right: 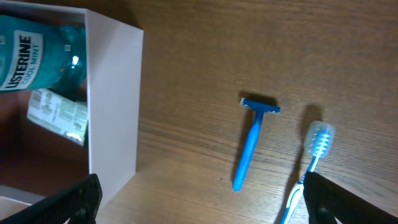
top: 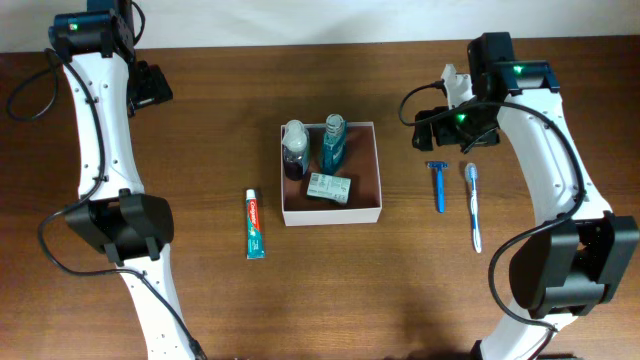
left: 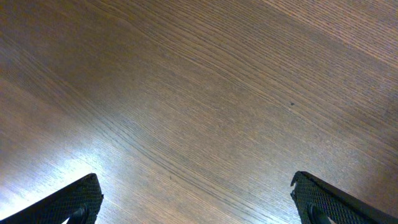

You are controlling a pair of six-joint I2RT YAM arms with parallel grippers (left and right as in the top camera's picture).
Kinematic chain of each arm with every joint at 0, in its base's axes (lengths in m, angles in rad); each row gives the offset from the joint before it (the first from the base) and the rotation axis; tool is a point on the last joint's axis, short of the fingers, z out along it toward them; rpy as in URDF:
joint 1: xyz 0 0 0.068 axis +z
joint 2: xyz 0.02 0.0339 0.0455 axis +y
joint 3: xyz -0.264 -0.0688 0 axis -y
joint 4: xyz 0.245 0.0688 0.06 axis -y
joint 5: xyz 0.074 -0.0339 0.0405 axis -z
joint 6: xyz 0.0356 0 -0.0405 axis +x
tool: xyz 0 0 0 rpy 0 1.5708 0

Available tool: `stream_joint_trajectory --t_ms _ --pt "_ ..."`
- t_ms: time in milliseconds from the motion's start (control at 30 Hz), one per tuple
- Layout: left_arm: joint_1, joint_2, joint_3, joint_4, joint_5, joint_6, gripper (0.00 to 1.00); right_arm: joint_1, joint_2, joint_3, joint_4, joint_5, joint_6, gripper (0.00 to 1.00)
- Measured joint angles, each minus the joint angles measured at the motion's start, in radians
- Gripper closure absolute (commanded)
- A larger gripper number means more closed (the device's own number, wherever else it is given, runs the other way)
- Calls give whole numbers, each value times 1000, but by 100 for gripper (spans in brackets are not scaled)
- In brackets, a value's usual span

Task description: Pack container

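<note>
The container sits at the middle of the bench, between the two arms. Three things are in it. A dark bottle with a pale cap is in the far left corner. A teal Listerine bottle is just right of that, against the far wall. A small green-and-white soap box lies flat nearer the middle. The right part of the floor is bare.

The container is square and shallow, with thin white walls and a reddish-brown floor, and it is much larger than anything inside it.

On the bench to its left lies a toothpaste tube. To its right are a blue razor and a toothbrush, side by side and apart.

The left jaws stand wide apart over bare wood at the far left, holding nothing. The right jaws are also spread wide and empty, hanging far right of the container above the razor.

In the right wrist view the container is cut off at the left edge and the toothbrush handle runs out of the bottom. The print on the dark bottle and the soap box is too small to read.
</note>
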Motion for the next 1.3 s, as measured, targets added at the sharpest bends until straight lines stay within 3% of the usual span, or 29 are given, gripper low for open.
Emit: stream_joint_trajectory --t_ms 200,400,700,1300 --pt "0 0 0 0 0 0 1 -1 0 0 -22 -102 0 11" --pt "0 0 0 0 0 0 1 -1 -2 10 -32 -158 2 7" --pt "0 0 0 0 0 0 1 -1 -15 -8 -33 -25 53 7" --pt "0 0 0 0 0 0 1 -1 -15 -307 171 93 82 11"
